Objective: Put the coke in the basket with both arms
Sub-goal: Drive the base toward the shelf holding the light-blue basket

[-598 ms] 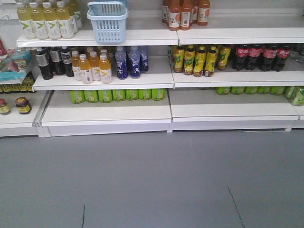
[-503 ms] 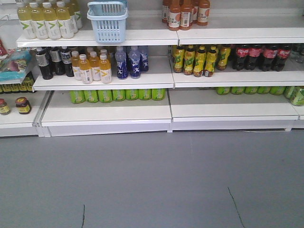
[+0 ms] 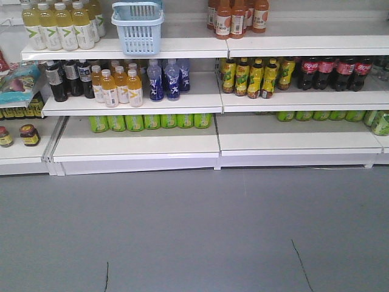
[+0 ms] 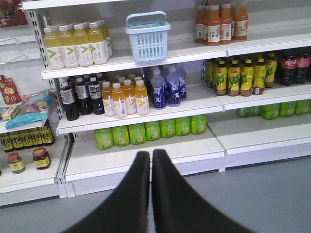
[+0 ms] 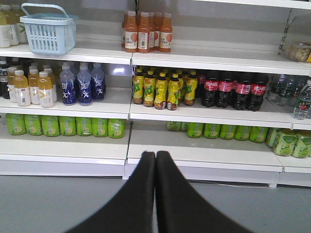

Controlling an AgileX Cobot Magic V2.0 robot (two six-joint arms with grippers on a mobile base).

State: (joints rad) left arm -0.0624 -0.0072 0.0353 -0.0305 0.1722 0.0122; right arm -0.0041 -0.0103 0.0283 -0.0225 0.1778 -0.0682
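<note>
Basket (image 3: 137,33): light blue, upright on top shelf (image 3: 182,47), just right of pale yellow bottles (image 3: 58,27).
Cola bottles (image 3: 334,73): dark, red labels, middle shelf (image 3: 292,100), far right.
Left hand (image 4: 151,156): fingers pressed together, holding nothing.
Right hand (image 5: 155,156): likewise closed, empty.

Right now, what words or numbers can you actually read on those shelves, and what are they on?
"C100": on the labels of the orange bottles.
White script on the red labels of the dark cola bottles: "Coca-Cola".
Every other label: too small or blurred to read.
</note>
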